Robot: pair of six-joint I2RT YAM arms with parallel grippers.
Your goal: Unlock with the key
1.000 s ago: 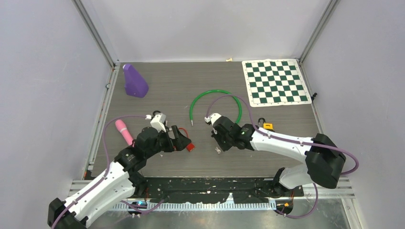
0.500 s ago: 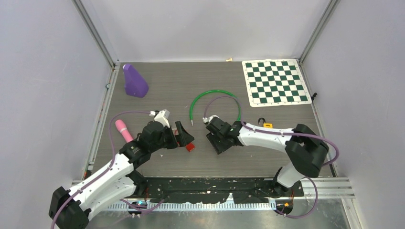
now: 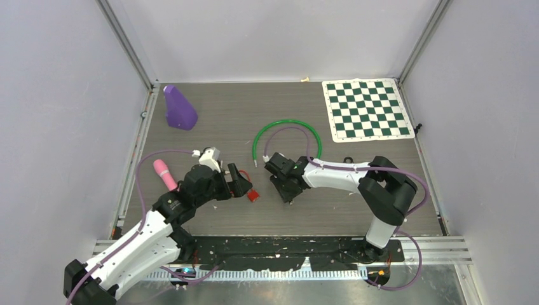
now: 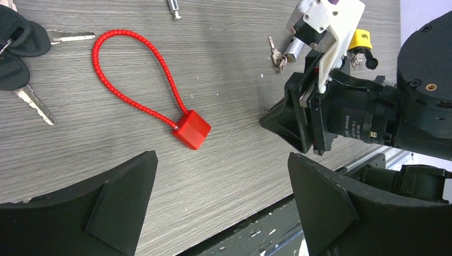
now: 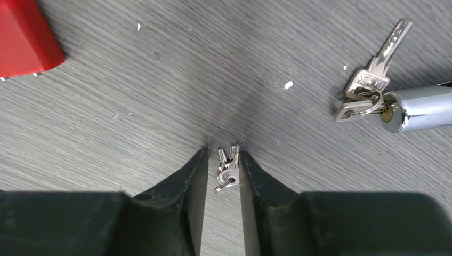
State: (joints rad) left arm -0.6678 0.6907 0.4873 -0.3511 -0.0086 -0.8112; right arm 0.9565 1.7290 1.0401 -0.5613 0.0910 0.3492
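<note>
Right gripper [image 5: 223,151] slid left toward mid-counter; its fingers are barely apart, with the small keys [image 5: 226,168] lying between the tips. Left gripper [image 4: 222,160] is wide open by the red lock [image 4: 191,129].

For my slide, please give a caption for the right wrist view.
Right gripper straddles small keys on the table, red lock at upper left.
</note>
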